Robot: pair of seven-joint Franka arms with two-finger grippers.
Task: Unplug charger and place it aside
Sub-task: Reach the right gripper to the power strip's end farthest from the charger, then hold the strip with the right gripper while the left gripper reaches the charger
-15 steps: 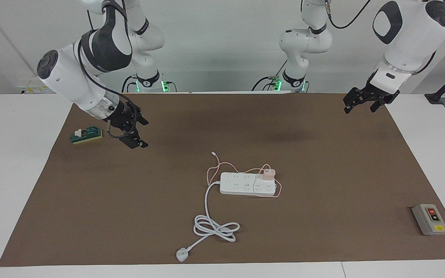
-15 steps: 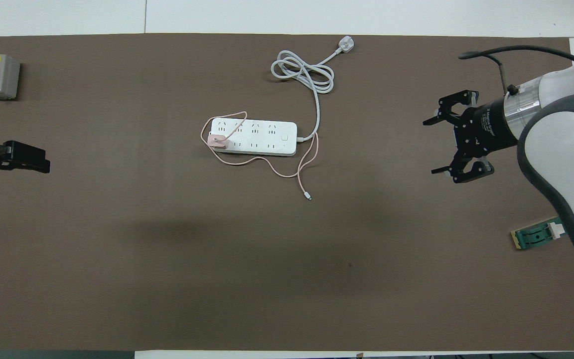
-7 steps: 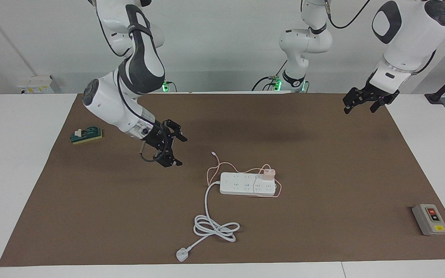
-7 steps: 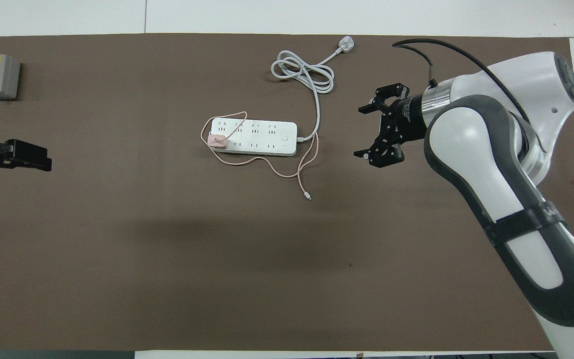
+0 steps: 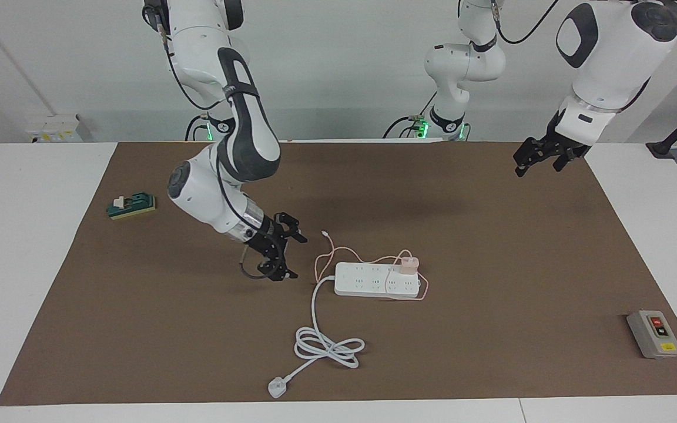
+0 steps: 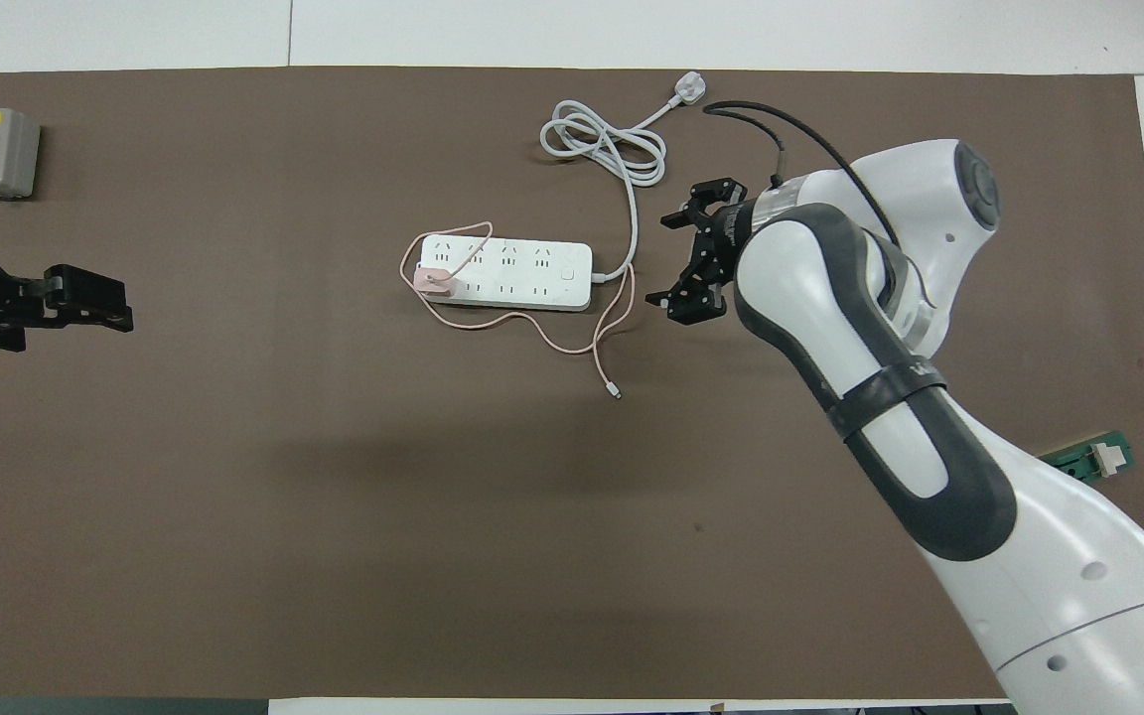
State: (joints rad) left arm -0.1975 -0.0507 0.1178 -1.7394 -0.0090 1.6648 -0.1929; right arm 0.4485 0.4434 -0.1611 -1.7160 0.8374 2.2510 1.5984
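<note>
Right gripper [image 5: 287, 252] hangs with fingers spread and empty just beside the power strip's [image 5: 377, 280] cord end, probably to brace it; left gripper [image 5: 541, 156], also spread and empty, waits over the mat's edge; the charger [image 5: 408, 264] sits plugged in at the strip's other end.

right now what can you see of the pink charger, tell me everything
The charger is a small pale pink cube, plastic by its look, standing plugged into the white power strip at the strip's end toward the left arm. Its thin pink cable loops over and around the strip, then trails toward the robots to a small loose connector. No gripper touches it.
</note>
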